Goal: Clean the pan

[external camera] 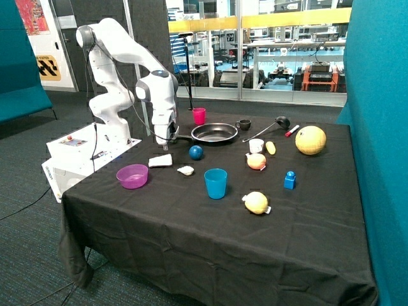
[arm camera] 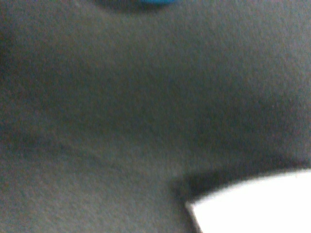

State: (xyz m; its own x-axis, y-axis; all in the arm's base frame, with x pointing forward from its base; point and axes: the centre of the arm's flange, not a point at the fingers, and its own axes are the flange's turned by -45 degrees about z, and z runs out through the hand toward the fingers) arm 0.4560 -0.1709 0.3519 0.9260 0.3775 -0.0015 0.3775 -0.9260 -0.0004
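The black frying pan (external camera: 214, 132) sits at the far side of the black-clothed table (external camera: 191, 229), its thin handle pointing towards the robot's base. My gripper (external camera: 167, 144) hangs low by the end of that handle, just above a flat white pad (external camera: 160, 160) on the cloth. Nothing shows in the gripper. The wrist view shows black cloth close up, a corner of the white pad (arm camera: 252, 204) and an edge of the blue ball (arm camera: 146, 2).
A blue ball (external camera: 196, 152), a small white object (external camera: 185, 170), a purple bowl (external camera: 132, 176) and a blue cup (external camera: 215, 183) lie near the gripper. A pink cup (external camera: 199, 115), a small black cup (external camera: 243, 124) and a black ladle (external camera: 264, 129) flank the pan. Fruit and a blue block (external camera: 290, 180) lie beyond.
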